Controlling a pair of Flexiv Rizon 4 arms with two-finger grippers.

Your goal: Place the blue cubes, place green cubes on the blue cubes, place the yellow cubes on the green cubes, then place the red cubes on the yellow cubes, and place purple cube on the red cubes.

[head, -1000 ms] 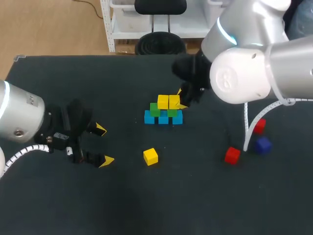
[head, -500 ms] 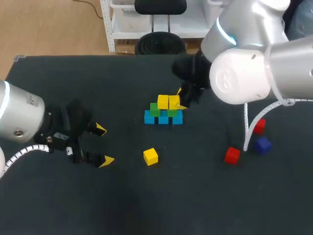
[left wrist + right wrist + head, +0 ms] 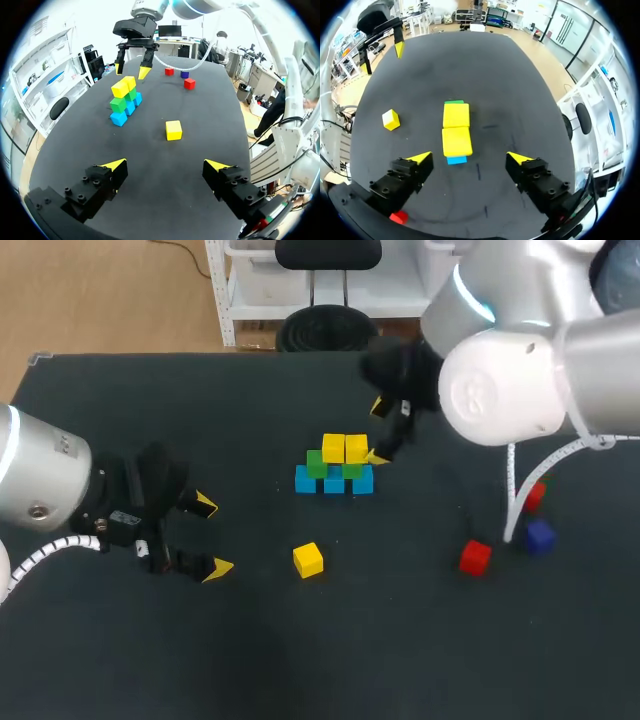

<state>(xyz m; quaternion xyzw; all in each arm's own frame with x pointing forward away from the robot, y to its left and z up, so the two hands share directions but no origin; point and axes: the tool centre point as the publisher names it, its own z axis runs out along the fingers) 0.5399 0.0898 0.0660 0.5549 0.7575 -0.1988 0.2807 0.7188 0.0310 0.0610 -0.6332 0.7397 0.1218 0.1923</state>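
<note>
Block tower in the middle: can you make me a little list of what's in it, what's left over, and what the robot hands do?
Bottom layer: three blue cubes in a row
Middle layer: two green cubes
Top layer: two yellow cubes
Spare: one loose yellow cube, two red cubes, one purple cube
Left gripper: open, empty, off to the side
Right gripper: open, empty, just above the top yellow cubes

The right gripper (image 3: 378,431) crowds the stack's (image 3: 335,466) far right corner; its near side and the loose yellow cube (image 3: 308,559) stand unobstructed
</note>
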